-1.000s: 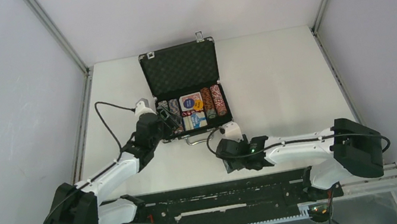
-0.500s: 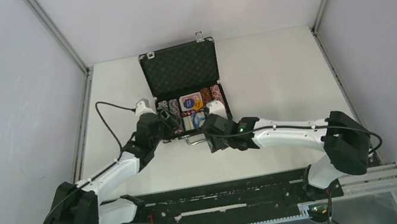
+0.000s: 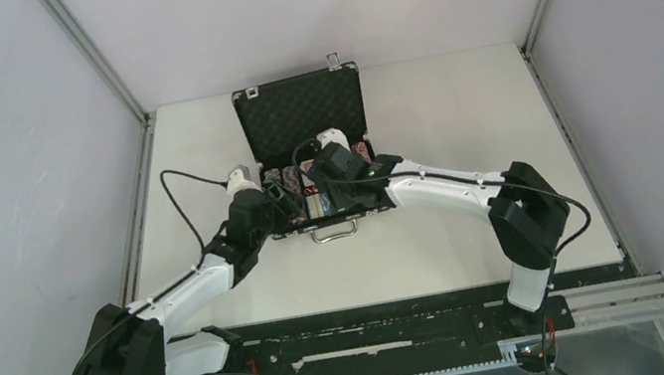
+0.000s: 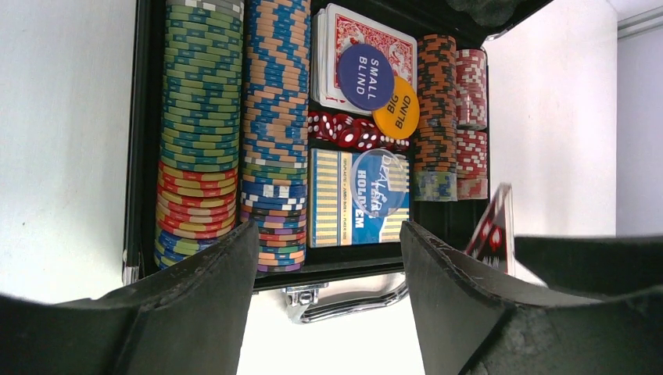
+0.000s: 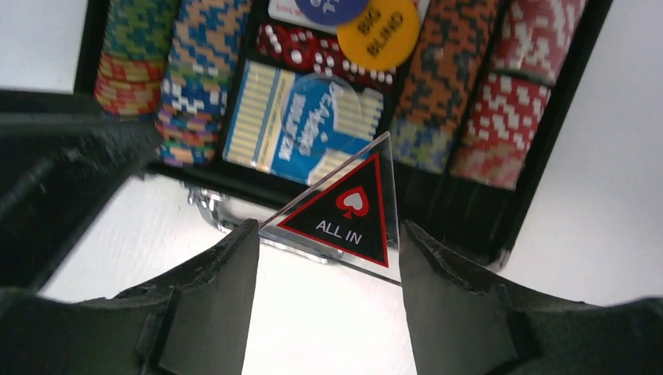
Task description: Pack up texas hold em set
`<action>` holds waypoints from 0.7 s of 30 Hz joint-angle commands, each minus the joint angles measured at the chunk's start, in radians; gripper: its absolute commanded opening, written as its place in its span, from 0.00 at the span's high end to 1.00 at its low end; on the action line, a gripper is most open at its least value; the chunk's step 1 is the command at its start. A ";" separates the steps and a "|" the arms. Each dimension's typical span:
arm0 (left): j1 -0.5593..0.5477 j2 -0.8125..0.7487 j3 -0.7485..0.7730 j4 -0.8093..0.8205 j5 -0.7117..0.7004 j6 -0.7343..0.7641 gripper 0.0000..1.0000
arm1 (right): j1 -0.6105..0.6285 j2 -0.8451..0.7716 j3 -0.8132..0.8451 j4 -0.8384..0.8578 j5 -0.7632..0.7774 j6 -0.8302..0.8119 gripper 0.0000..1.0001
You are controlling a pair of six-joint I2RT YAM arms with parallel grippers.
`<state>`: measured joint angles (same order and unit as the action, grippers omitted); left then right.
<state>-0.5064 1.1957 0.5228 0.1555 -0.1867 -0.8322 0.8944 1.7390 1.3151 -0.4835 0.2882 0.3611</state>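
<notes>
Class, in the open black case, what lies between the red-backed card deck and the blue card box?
A row of small red dice with white pips; the left wrist view shows it clearest.

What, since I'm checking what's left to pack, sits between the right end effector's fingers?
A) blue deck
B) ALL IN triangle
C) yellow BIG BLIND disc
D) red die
B: the right wrist view shows the ALL IN triangle gripped in the right end effector.
</notes>
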 commanded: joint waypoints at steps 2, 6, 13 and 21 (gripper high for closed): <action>-0.002 -0.003 -0.003 0.030 0.006 -0.010 0.28 | -0.026 0.105 0.167 -0.021 -0.026 -0.075 0.38; -0.001 -0.018 -0.007 0.024 -0.009 -0.009 0.29 | -0.033 0.190 0.258 -0.033 -0.044 -0.095 0.38; -0.001 -0.134 -0.042 0.002 -0.096 0.006 0.30 | -0.042 0.298 0.347 -0.035 -0.079 -0.099 0.38; -0.001 -0.125 -0.037 -0.005 -0.103 0.008 0.29 | -0.044 0.344 0.403 -0.047 -0.097 -0.090 0.28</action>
<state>-0.5064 1.0622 0.4919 0.1425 -0.2672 -0.8345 0.8566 2.0949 1.6657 -0.5430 0.1982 0.2852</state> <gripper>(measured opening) 0.712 0.697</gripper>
